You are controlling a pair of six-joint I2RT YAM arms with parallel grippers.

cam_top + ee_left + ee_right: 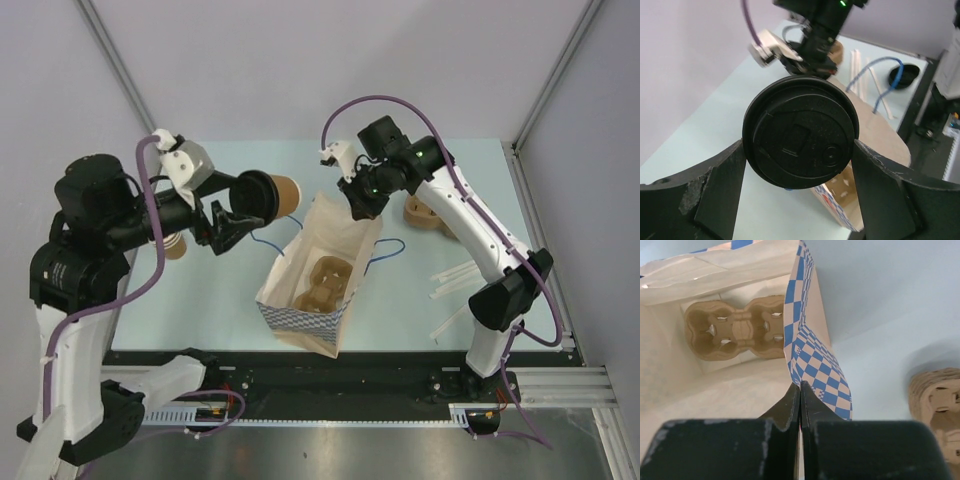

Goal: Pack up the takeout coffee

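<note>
1. The left gripper [799, 145] stood spread wide, its two fingers [720, 180] pressed against opposite sides of the black lid [800, 125]; by that hold it carried the takeout coffee [285, 196].
2. The takeout coffee hung in the air, clear of the table [200, 300], just left of the mouth of the paper bag [300, 325]; it lay on its side, the lid facing back toward the wrist and the base pointing at the bag.
3. The right gripper [800, 387] was fully closed, pinching the far rim of the paper bag and holding that side of the mouth up; the bag stood open, with a cup carrier [737, 332] lying flat on its floor.
4. Judged stage: transfer toward the bag; the cup had not yet entered the mouth.
5. Hazards from this position, as an estimate only:
   - Spillage: the cup was horizontal; if filled, liquid would bear on the lid seam and sip hole.
   - Lid separation: the fingers appeared to bear mainly on the lid; if so, the cup body could pull free under its own weight.
   - Rim snag: only one side of the mouth was pinched; the near wall was unsupported, and a low approach could fold it inward or tip the bag.
   - Misseating: the cup would need turning upright and lining up with a carrier socket; a tilted release could leave it leaning against the wall.
   - Arm clash: both wrists were near the mouth.
</note>
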